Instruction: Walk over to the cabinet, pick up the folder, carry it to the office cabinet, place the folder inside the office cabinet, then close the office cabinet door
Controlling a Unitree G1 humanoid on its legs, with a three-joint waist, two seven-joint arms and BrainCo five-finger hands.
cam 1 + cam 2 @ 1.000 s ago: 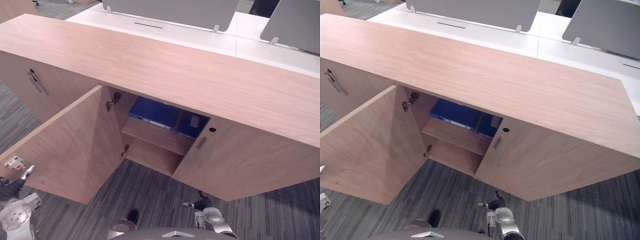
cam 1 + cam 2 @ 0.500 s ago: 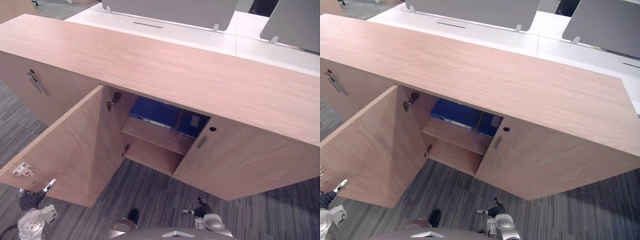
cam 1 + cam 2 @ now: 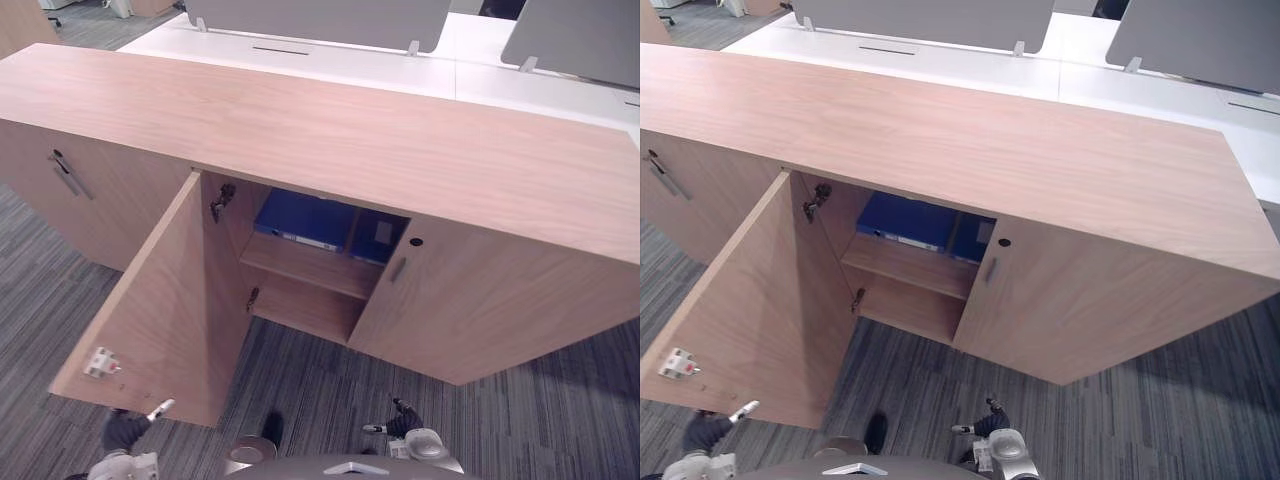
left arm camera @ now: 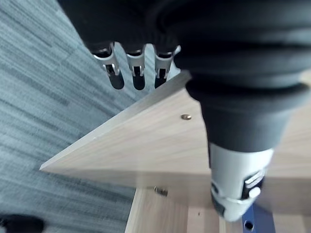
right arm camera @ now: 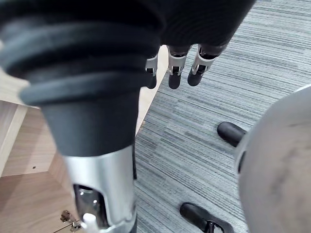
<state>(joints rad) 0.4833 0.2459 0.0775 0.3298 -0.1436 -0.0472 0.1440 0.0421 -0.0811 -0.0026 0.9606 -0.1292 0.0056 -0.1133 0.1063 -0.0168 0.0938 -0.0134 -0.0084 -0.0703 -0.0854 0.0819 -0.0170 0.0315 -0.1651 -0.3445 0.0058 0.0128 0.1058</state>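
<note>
The long wooden office cabinet point(image 3: 350, 130) stands in front of me with its left door point(image 3: 170, 300) hanging open. A blue folder point(image 3: 300, 215) lies flat on the upper shelf inside, beside another blue binder point(image 3: 375, 235) standing upright. My left hand point(image 3: 125, 435) is low by the door's free bottom corner, on its outer side. In the left wrist view its fingers point(image 4: 138, 73) are straight, close to the door's edge point(image 4: 121, 131), and hold nothing. My right hand point(image 3: 402, 422) hangs low over the carpet, fingers point(image 5: 170, 68) relaxed and empty.
The cabinet's right door point(image 3: 480, 300) is shut, with a small handle. Further left is another shut door with a metal handle point(image 3: 65, 172). White desks point(image 3: 330, 60) with grey partition panels point(image 3: 320, 15) stand behind the cabinet. Striped grey carpet point(image 3: 330, 390) covers the floor.
The open door has swung partly toward the cabinet, its free edge moving right. My left hand has moved right with that edge. The camera has shifted a little.
</note>
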